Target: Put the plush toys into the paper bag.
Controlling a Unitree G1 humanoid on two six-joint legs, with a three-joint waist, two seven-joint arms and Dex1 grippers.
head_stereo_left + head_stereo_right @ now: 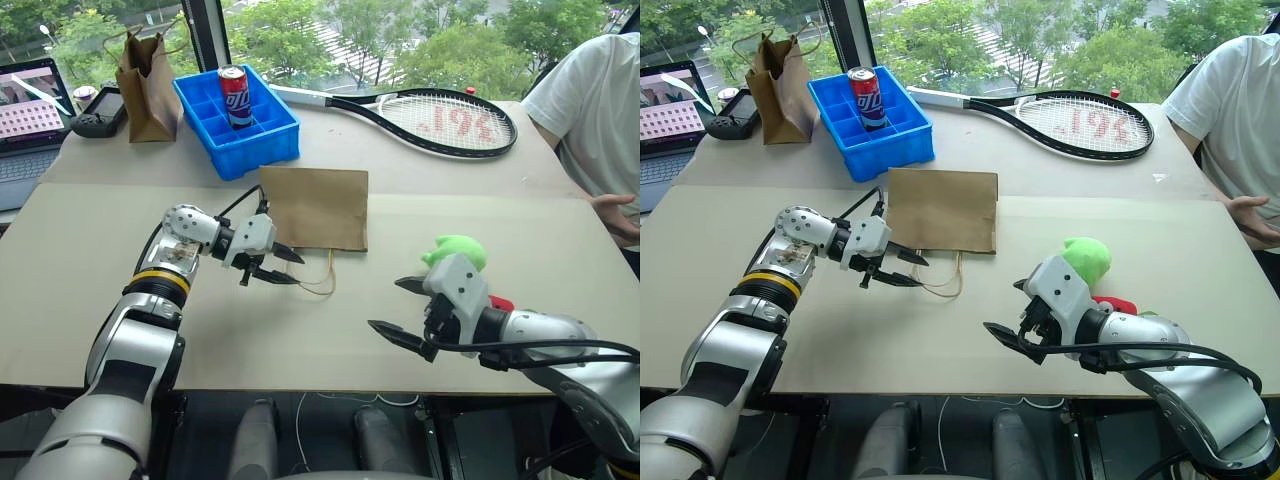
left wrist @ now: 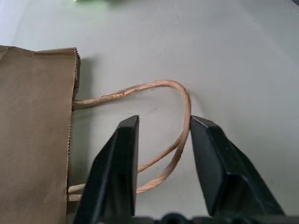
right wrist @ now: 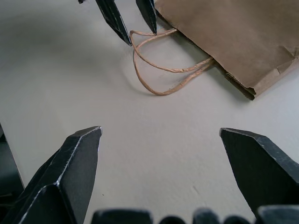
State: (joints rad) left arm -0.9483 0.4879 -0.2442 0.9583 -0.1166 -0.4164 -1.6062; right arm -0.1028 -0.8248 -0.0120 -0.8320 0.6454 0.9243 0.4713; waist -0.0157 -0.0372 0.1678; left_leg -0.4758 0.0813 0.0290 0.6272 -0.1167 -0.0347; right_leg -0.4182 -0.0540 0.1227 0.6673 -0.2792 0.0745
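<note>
At frame centre, my left gripper [image 1: 282,266], fingers apart, straddles the twine handle [image 2: 180,121] of the flat light-brown paper bag [image 1: 316,207]; I should pinch it squarely while my right gripper [image 1: 400,308] waits wide open.

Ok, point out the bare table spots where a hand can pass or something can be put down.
Bare table lies left of the left gripper, and between the paper bag and the right gripper. Another strip runs between the bag and the tennis racket. The far left corner is crowded: blue bin, darker bag, laptop.
</note>
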